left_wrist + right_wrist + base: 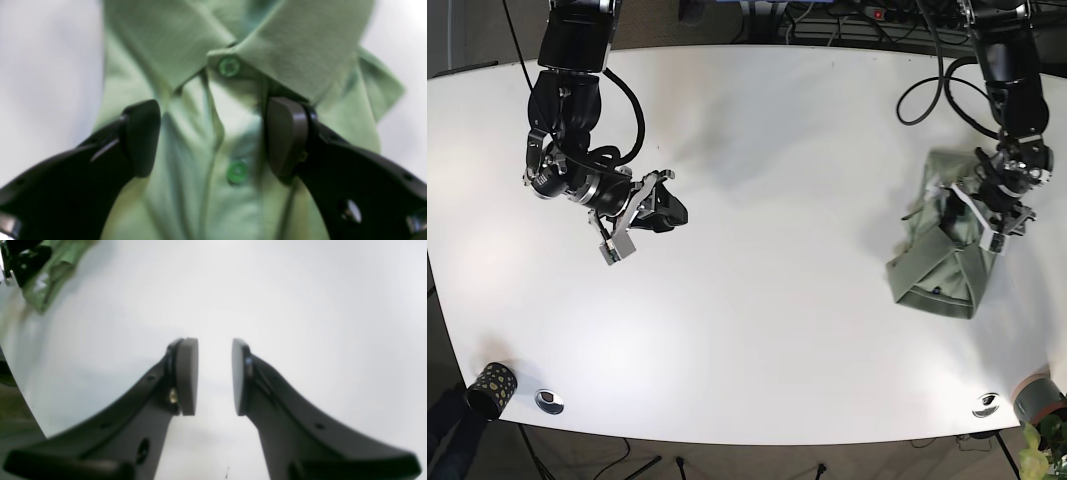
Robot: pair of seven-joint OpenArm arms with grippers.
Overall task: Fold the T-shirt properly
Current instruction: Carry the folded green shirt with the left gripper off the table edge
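Observation:
The green polo shirt [947, 255] lies crumpled and partly folded on the right side of the white table [777, 300]. In the left wrist view its collar [300, 43] and buttoned placket [233, 133] fill the frame. My left gripper [213, 140] is open just over the placket, one finger on each side, holding nothing; it shows in the base view [975, 208] over the shirt's upper part. My right gripper [215, 376] is open and empty above bare table, far to the left [670, 205]. The shirt shows in the right wrist view's top left corner [50, 270].
A dark patterned cup [492, 385] stands at the front left corner. Round metal discs [549, 401] [985, 404] sit near the front edge. A grey pot [1039, 397] with a plant stands at the front right. Cables [927, 80] hang at the back right.

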